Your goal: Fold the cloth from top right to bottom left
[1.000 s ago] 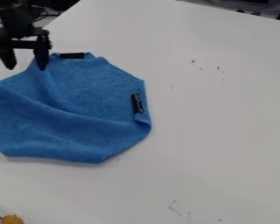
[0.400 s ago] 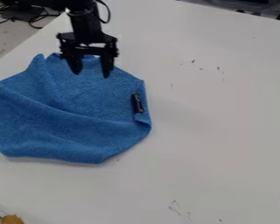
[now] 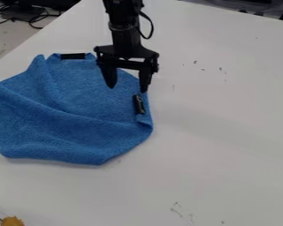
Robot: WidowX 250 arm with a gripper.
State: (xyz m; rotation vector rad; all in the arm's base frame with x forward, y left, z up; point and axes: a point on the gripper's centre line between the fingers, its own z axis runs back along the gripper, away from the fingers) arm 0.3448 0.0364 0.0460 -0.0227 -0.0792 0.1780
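Over the upper right part of the cloth hangs the black gripper, open, its two fingers apart with nothing between them. The right fingertip is by the cloth's right edge, just above a black tag; the left one is over the blue fabric. The blue cloth lies at the left of the table, with a long crease running from its left side toward its lower right edge. Another black tag is at its top edge.
The white table extends to the right of the cloth. An orange item is at the bottom left corner. Dark cables are beyond the table's upper left edge.
From the upper left, the gripper has moved right and slightly down across the cloth's upper part, staying open. The cloth has not visibly moved.
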